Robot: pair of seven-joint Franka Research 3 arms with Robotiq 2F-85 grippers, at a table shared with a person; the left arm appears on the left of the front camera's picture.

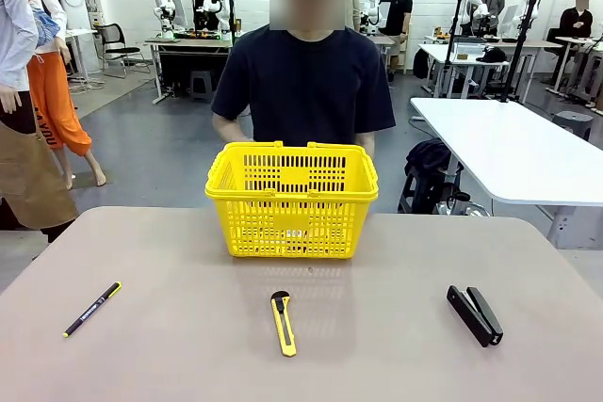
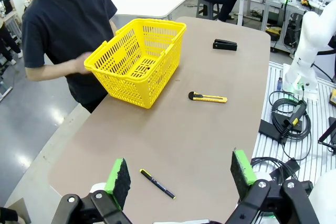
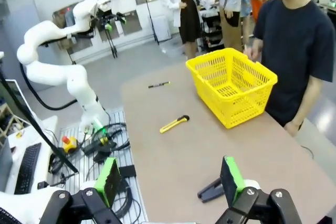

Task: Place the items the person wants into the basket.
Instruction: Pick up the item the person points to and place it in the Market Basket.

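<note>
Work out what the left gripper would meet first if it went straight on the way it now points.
Probably the table, near the black pen lying ahead of the open left gripper; the yellow utility knife lies farther on. Depth is unclear.

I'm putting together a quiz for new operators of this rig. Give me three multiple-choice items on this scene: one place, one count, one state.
1. What lies on the tan table straight before the bright yellow slotted plastic basket? A. black stapler B. yellow utility knife with black slider C. black pen with yellow tip
2. How many loose items lie on the table outside the basket? A. three B. one C. five
3. How does the left gripper stand? A. shut on the pen B. shut on the basket's handle C. open, holding nothing
Key: 1 B, the knife lies mid-table, pen and stapler off to the sides; 2 A, pen, knife and stapler; 3 C, its green pads stand wide apart, gripping nothing.
</note>
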